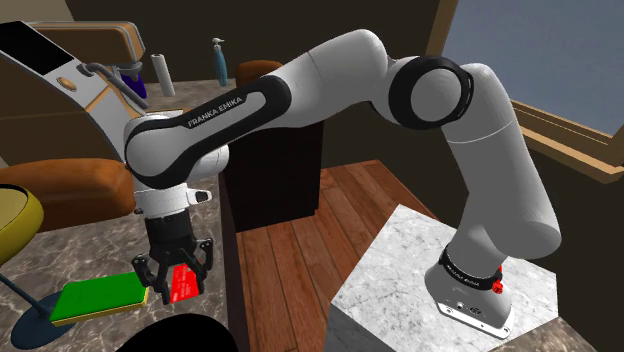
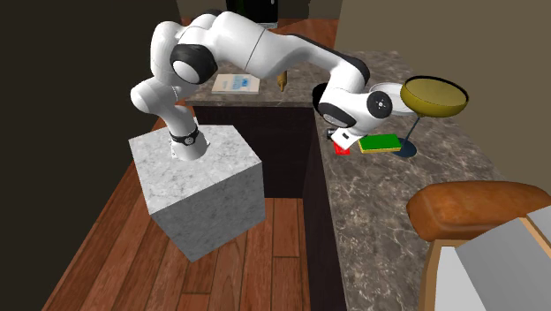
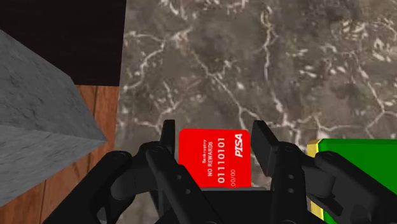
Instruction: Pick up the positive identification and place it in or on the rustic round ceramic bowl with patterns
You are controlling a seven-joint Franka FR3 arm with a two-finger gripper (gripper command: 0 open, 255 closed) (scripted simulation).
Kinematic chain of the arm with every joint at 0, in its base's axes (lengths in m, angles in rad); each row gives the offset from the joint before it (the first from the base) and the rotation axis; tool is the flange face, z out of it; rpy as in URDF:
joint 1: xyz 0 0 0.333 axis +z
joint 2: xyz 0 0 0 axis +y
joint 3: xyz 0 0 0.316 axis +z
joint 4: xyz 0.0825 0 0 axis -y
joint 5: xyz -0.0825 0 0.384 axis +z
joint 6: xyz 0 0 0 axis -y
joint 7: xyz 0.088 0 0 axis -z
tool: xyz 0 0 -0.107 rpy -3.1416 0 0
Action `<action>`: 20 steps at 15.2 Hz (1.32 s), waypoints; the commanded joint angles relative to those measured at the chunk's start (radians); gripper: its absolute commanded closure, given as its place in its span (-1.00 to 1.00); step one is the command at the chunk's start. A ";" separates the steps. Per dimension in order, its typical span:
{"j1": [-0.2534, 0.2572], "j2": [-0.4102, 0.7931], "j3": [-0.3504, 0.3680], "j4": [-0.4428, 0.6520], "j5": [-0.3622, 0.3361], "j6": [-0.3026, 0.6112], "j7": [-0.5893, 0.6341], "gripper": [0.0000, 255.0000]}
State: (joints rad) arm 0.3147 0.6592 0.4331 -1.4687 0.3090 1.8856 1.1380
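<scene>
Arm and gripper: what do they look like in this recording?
The arm is white and rounded with black joints. A dark forearm band carries white FRANKA EMIKA lettering; a black ring with a small red mark circles its foot. The gripper is all black, with two fingers.

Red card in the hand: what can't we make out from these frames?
- Wrist view: the near end of the red card is hidden behind the hand, and its smallest print is too small to read.
- Second exterior view: the arm covers most of the card, so I cannot tell whether it clears the counter.
- Shoulder view: the olive bowl is cut off by the left edge, and no pattern can be made out.
</scene>
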 commanded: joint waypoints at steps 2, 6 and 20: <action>0.004 0.009 0.000 -0.003 -0.001 0.011 0.000 1.00; 0.008 0.013 0.001 0.004 -0.002 0.010 0.004 1.00; -0.005 -0.052 0.012 0.062 0.008 -0.102 0.046 1.00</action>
State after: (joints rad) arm 0.3096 0.6117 0.4439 -1.4127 0.3158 1.7928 1.1793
